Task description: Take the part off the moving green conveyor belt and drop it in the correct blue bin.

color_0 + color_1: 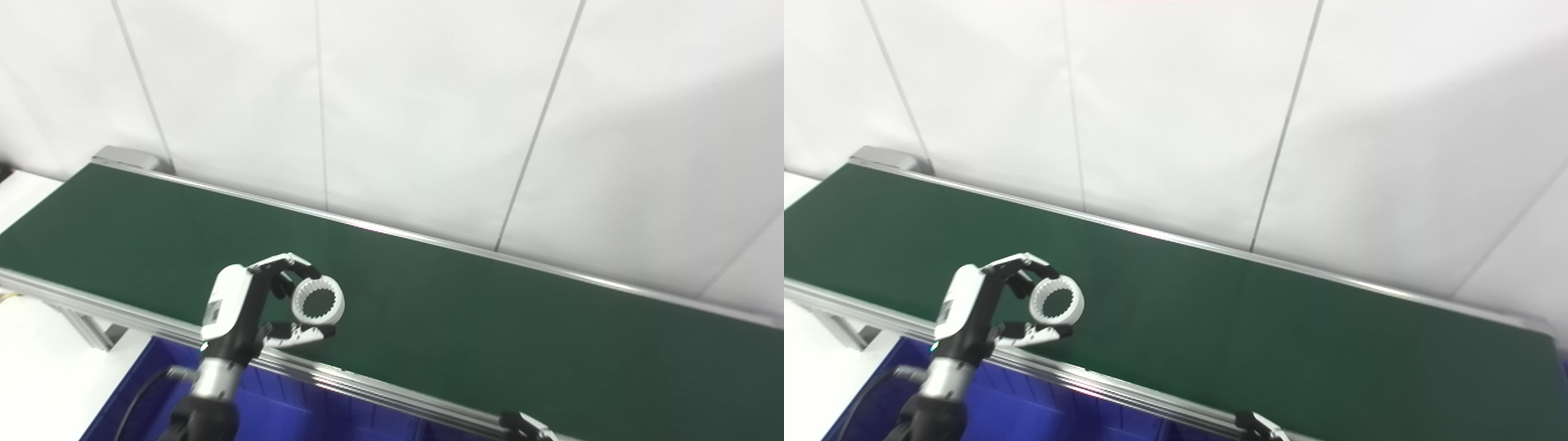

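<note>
Left eye view: left hand (245, 306) pinches white toothed ring (318, 300) between fingers and thumb.

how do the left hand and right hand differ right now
The left hand is raised over the green conveyor belt and fully in view; the right hand barely peeks in at the bottom edge, over the belt's near rail. The left hand is shut on the white toothed ring, pinched between fingers and thumb; the right hand's state cannot be told. Both come in from the bottom, near the blue bin.

White panelled wall (429, 110) with thin seams behind, white surface (37, 361) at lower left
</note>
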Motion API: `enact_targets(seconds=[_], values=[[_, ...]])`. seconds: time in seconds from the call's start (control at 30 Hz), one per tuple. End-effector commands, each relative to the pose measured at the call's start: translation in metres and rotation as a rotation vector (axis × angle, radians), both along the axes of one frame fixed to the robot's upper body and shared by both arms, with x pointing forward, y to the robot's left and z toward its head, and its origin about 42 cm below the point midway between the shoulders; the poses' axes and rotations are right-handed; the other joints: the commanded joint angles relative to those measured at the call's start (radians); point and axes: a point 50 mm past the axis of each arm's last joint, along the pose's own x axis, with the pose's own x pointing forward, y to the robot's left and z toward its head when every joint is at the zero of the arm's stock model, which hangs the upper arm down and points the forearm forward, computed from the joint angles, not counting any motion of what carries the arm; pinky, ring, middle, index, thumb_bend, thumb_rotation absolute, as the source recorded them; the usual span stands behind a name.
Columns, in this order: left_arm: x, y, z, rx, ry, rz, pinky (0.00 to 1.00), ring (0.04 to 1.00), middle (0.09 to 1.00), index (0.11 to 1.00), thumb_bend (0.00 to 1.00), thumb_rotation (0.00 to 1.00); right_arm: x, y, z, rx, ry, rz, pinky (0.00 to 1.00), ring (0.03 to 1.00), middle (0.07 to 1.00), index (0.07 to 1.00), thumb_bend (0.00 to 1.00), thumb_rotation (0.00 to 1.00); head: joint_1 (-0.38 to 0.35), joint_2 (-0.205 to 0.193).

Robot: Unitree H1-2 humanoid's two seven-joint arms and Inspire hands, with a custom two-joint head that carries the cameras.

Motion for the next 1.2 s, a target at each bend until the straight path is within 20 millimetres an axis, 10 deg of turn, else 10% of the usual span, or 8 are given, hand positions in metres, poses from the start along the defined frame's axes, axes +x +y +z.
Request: enact_targets(seconds=[0.0, 0.47, 1.17], values=[[-0.006, 0.008, 0.013, -0.026, -0.085, -0.047, 0.39, 0.454, 0.477, 0.491, 0.50, 0.00, 0.001, 0.003, 0.012, 0.037, -0.072, 0.022, 0.59, 0.642, 0.684, 0.714, 1.00, 0.42, -0.028, 0.018], [-0.054, 0.022, -0.014, -0.029, 0.081, -0.243, 0.45, 0.461, 0.473, 0.489, 0.48, 0.00, 0.000, 0.014, 0.026, 0.056, -0.096, 0.019, 0.58, 0.640, 0.695, 0.715, 1.00, 0.48, -0.129, 0.120], [-0.043, -0.006, -0.026, 0.443, 0.395, -0.447, 0.47, 0.433, 0.466, 0.524, 0.50, 0.00, 0.000, 0.014, 0.034, 0.071, -0.088, 0.014, 0.59, 0.651, 0.705, 0.726, 1.00, 0.47, -0.125, 0.168]])
